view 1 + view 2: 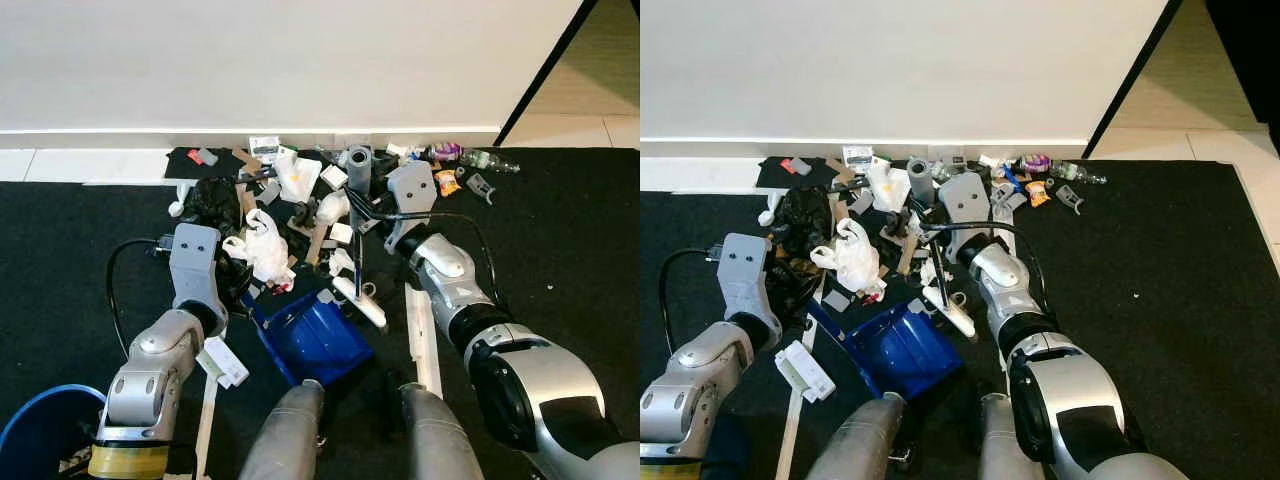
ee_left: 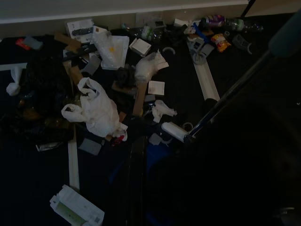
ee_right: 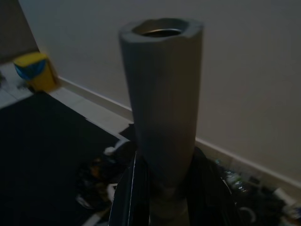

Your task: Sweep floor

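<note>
Beside blue dustpan (image 1: 318,340) — right tool (image 3: 162,188) gripping broom handle (image 3: 162,94), no legible labels

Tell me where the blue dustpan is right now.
In the left eye view the blue dustpan lies on the black carpet between the two arms, just below the white plastic bag.

Black carpeted floor (image 1: 560,250) is littered along the white wall base. A litter pile (image 1: 300,200) is spread there: white plastic bag (image 1: 262,245), black bag (image 1: 212,200), cardboard scraps, wrappers, a plastic bottle (image 1: 490,160). A blue dustpan (image 1: 310,335) is set tilted on the carpet just beside the pile. A broom with grey handle (image 3: 162,94) and white head (image 1: 360,300) is held upright-tilted, head touching the carpet near the dustpan.
</note>
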Controlling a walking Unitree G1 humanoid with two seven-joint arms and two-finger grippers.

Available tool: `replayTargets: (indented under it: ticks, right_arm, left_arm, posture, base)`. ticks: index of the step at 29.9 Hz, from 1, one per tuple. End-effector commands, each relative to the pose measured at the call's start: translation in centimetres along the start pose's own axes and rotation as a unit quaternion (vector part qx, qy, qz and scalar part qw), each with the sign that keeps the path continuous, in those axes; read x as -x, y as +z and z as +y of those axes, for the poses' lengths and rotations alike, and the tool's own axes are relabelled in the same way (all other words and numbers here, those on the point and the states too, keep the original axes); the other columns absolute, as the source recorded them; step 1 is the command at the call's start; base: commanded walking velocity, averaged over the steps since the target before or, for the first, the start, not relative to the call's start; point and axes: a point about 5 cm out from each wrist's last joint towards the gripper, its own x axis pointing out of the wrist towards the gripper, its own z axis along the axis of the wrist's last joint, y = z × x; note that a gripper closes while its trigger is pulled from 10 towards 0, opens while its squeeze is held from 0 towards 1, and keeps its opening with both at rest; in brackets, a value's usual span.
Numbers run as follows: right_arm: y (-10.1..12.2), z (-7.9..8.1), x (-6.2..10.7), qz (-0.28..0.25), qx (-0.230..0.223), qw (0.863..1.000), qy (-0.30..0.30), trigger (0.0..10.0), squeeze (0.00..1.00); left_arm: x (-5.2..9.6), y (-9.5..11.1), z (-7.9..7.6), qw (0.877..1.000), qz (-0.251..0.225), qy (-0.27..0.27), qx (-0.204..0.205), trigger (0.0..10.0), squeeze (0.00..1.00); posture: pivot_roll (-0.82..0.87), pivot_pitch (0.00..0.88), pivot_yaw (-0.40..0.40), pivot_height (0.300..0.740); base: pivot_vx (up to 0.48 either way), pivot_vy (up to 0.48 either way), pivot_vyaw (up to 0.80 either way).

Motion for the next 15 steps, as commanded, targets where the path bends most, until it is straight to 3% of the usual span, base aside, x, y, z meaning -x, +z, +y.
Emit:
replayTargets:
  ticks: [1,2,3,4,5,6,11,15]
  right_arm:
    - [-2.0,1.2,0.5,0.013,-0.101,0.995,0.017,10.0,0.0]
    - [-2.0,1.2,0.5,0.013,-0.101,0.995,0.017,10.0,0.0]
    - [-1.9,1.6,0.3,0.003,-0.129,0.991,0.03,10.0,0.0]
    - [-1.7,2.9,-0.3,-0.021,-0.193,0.978,0.073,10.0,0.0]
    - [-1.6,3.8,-0.6,-0.03,-0.217,0.971,0.096,10.0,0.0]
    - [-1.6,3.8,-0.6,-0.03,-0.217,0.971,0.096,10.0,0.0]
    - [-1.1,7.5,-1.6,-0.057,-0.275,0.939,0.198,10.0,0.0]
    - [-0.9,8.7,-1.7,-0.068,-0.275,0.931,0.231,10.0,0.0]
  left_arm:
    - [-0.5,-0.4,-1.7,0.998,0.001,-0.048,0.039,10.0,0.0]
    - [-0.5,-0.4,-1.7,0.998,0.001,-0.048,0.039,10.0,0.0]
    - [-0.5,-0.3,-1.8,0.998,0.001,-0.049,0.039,10.0,0.0]
    - [-0.6,-0.3,-1.9,0.998,0.002,-0.052,0.039,10.0,0.0]
    - [-0.6,-0.2,-2.0,0.998,0.002,-0.053,0.039,10.0,0.0]
    - [-0.6,-0.2,-2.0,0.998,0.002,-0.053,0.039,10.0,0.0]
    - [-0.7,-0.1,-2.1,0.998,0.001,-0.055,0.039,10.0,0.0]
    - [-0.7,-0.1,-2.2,0.998,-0.001,-0.054,0.041,10.0,0.0]
  posture:
    - [0.23,0.294,-0.013,0.74]
    - [0.23,0.294,-0.013,0.74]
    - [0.23,0.294,-0.012,0.74]
    - [0.22,0.294,-0.009,0.74]
    - [0.22,0.294,-0.01,0.74]
    - [0.22,0.294,-0.01,0.74]
    - [0.22,0.291,-0.015,0.74]
    - [0.21,0.288,-0.021,0.74]
  base:
    - [0.0,0.0,0.0]
    - [0.0,0.0,0.0]
    - [0.0,0.0,0.0]
    - [0.0,0.0,0.0]
    - [0.0,0.0,0.0]
    - [0.0,0.0,0.0]
    - [0.0,0.0,0.0]
    - [0.0,0.0,0.0]
